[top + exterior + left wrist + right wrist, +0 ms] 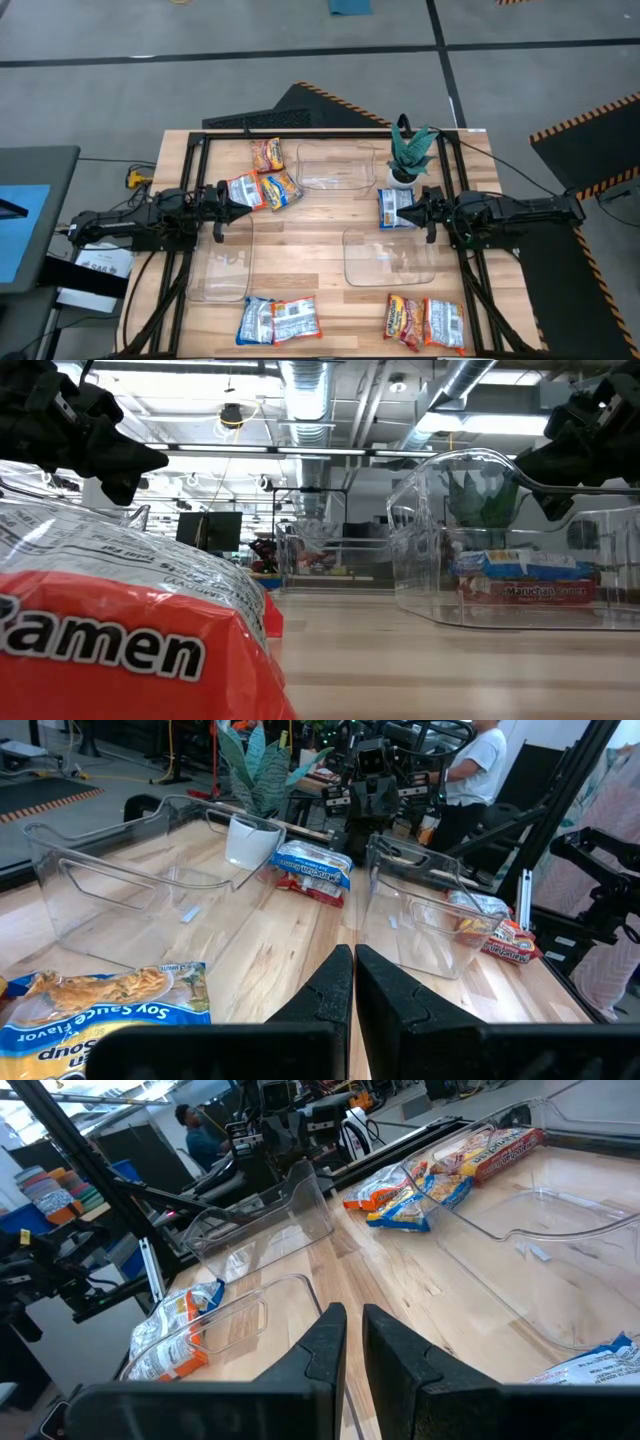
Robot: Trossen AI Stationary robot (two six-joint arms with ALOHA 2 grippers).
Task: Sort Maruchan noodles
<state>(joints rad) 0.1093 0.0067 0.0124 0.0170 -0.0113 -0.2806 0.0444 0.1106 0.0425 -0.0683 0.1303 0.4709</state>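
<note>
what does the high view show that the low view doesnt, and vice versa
Only the high view: all three clear bins laid out empty, the two packet pairs along the near table edge, and both grippers, left and right, neither holding anything.
Only the low view: a red ramen packet filling the foreground and the ceiling pipes behind.
Both: the plant and the blue packet beside it.

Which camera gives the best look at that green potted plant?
The high view: the potted plant shows whole beside the blue packet. The left wrist view cuts off its leaves, the low view blurs it through a clear bin, and the right wrist view misses it.
</note>
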